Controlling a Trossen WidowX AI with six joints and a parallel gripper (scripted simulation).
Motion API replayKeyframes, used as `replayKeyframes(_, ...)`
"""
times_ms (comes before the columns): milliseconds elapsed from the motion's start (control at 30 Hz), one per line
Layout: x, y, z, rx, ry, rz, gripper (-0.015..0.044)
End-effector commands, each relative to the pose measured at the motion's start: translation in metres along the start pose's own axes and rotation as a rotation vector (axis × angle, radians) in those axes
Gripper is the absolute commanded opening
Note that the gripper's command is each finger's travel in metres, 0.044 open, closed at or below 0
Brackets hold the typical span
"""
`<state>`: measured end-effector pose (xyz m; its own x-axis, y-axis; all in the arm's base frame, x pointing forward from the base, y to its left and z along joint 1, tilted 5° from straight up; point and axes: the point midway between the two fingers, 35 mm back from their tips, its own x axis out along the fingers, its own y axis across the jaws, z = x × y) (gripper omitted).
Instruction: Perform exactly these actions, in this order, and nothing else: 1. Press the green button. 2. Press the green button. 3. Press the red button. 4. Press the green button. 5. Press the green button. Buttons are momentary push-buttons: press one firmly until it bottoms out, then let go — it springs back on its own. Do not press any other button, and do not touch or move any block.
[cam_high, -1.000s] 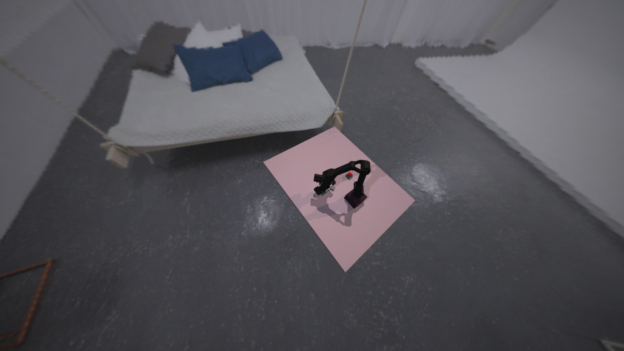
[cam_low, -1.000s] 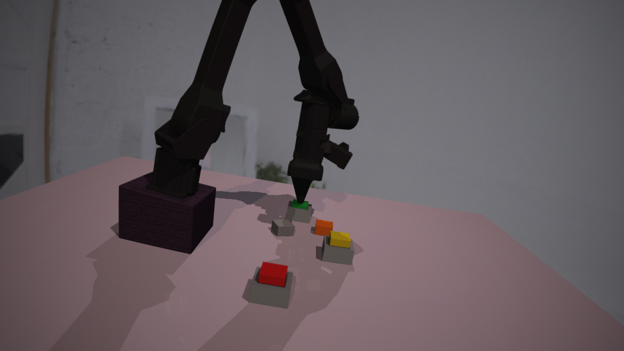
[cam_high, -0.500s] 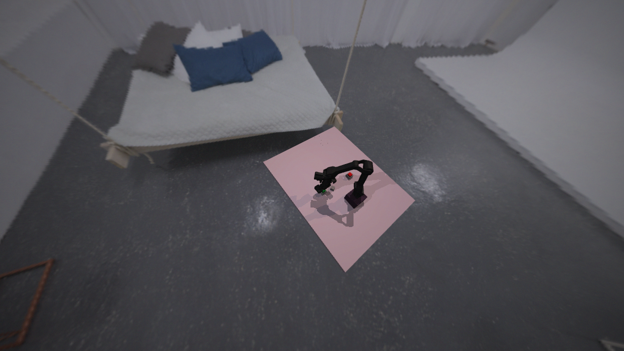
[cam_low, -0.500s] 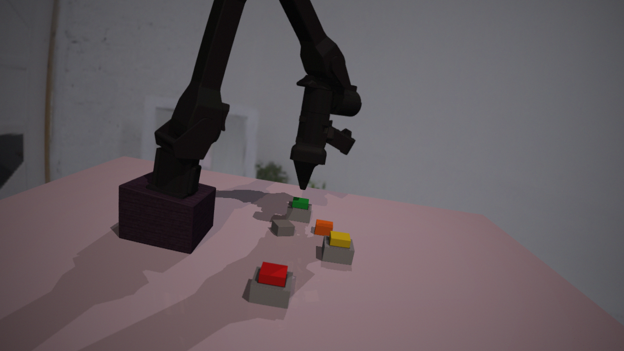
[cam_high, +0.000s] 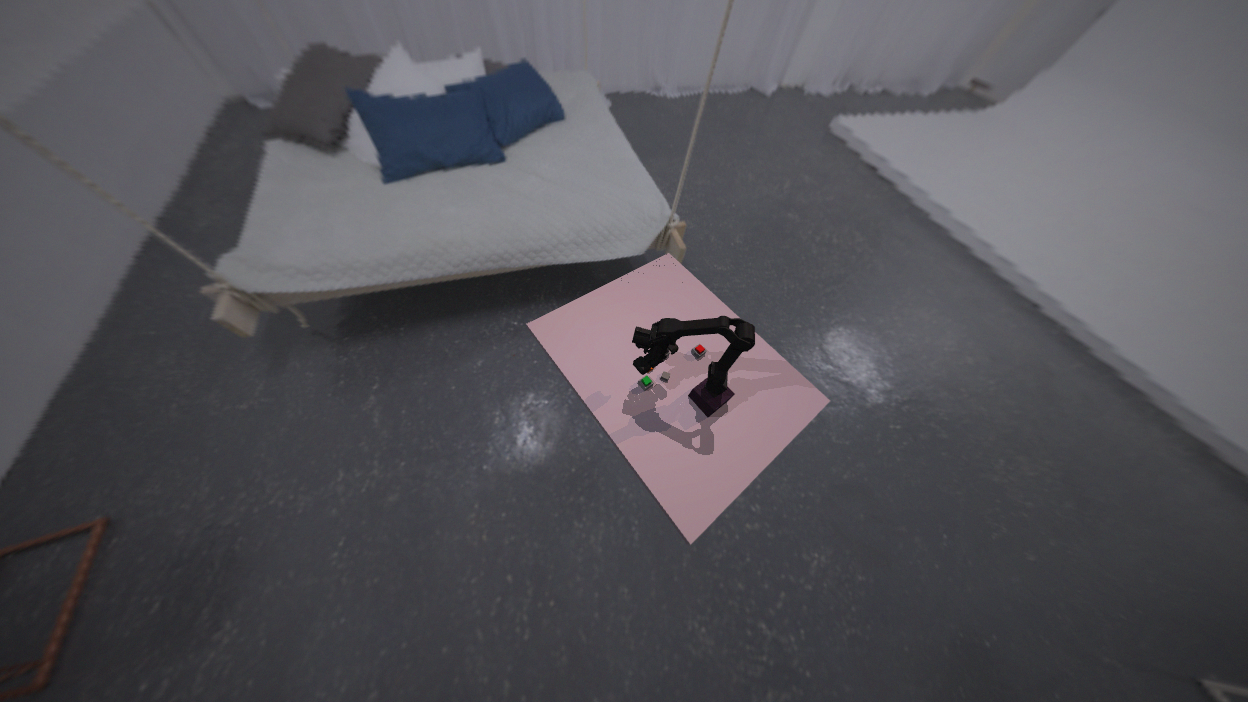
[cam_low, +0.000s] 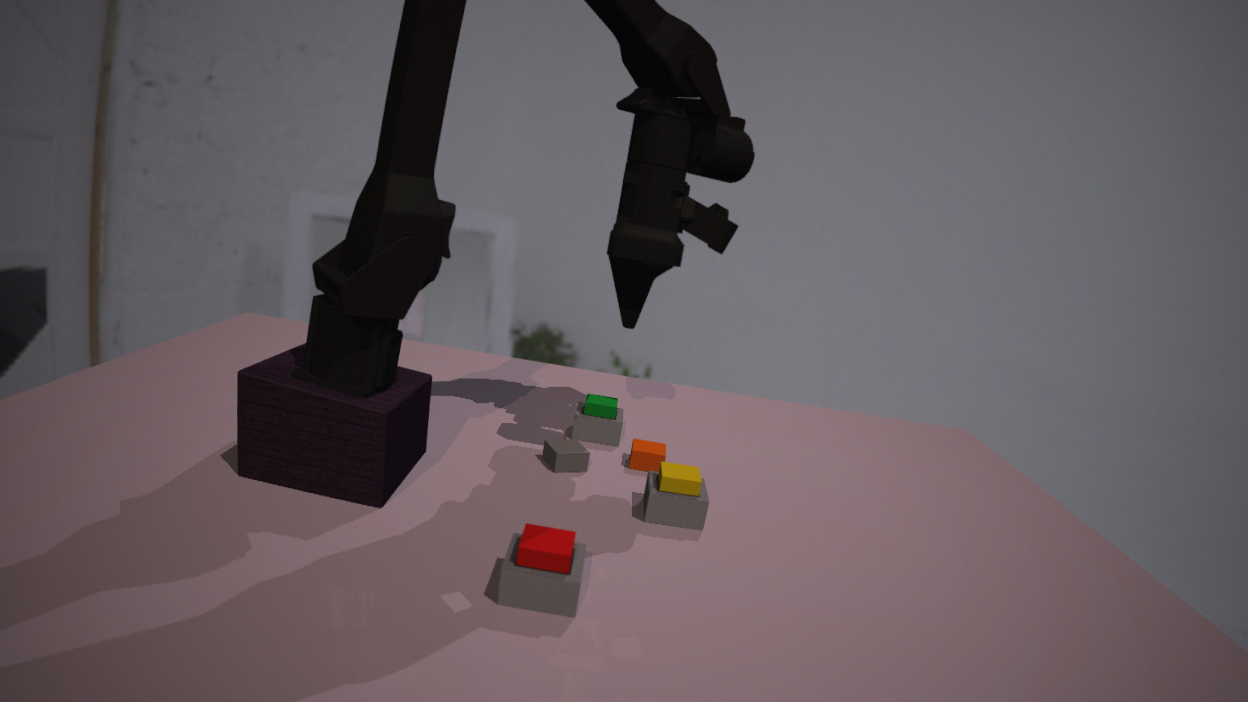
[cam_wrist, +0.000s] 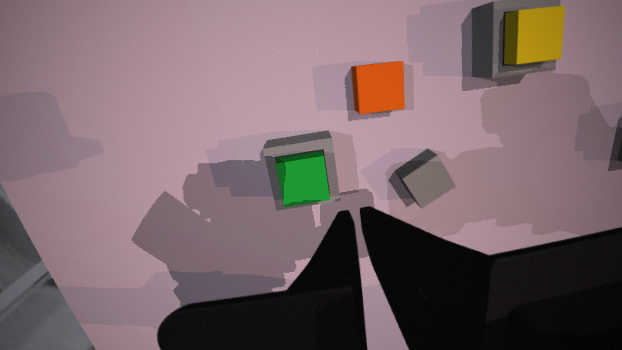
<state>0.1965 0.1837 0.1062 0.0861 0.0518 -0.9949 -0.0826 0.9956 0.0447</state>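
Observation:
The green button stands in its grey housing, its cap raised. The red button stands nearest the camera in the exterior view, its cap raised; its cap is out of the wrist view. My gripper is shut and empty, with only a thin gap between its fingers. It hangs well above the table, touching nothing. In the wrist view its tips show just below and right of the green button.
A yellow button stands beyond an orange block. A grey block lies near the green button. The arm's dark base stands on the pink table top.

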Motion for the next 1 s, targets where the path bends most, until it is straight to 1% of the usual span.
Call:
replayKeyframes(0,-0.002,-0.042,0.018,0.01,0.002,-0.007,0.002)
replayKeyframes(167,-0.001,-0.103,0.032,0.009,0.008,-0.014,0.002)
replayKeyframes(333,-0.001,-0.162,0.03,0.009,0.011,-0.017,0.002)
replayKeyframes(500,-0.002,-0.216,0.015,0.009,0.01,-0.018,0.002)
replayKeyframes(667,-0.004,-0.264,-0.012,0.009,0.004,-0.019,0.002)
replayKeyframes(800,-0.005,-0.29,-0.035,0.008,-0.002,-0.021,0.002)
replayKeyframes(967,-0.003,-0.291,-0.036,0.008,-0.002,-0.021,0.002)
